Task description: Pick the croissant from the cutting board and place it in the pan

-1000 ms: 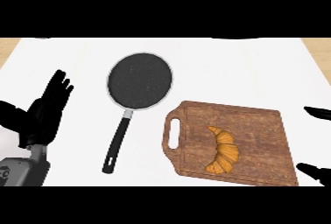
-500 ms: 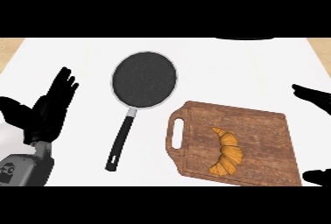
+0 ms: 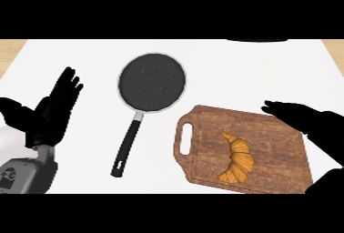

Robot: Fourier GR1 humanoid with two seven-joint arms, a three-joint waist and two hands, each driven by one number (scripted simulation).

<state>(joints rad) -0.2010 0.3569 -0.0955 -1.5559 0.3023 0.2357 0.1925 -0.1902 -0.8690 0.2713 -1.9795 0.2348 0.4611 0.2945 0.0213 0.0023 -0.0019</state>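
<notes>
On the cutting board [image 3: 269,132] lies the croissant [image 3: 238,158], untouched, right of the empty pan [image 3: 152,82]. Above the board's right edge the right hand [image 3: 310,119] hovers with fingers extended and holding nothing; it should descend over the croissant's thick middle before curling. At the left, the left hand [image 3: 53,111] rests open.

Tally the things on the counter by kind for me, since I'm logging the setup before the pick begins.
Pan: 1
Cutting board: 1
Croissant: 1
Total: 3 things. The pan holds nothing and the croissant lies on the cutting board.
</notes>
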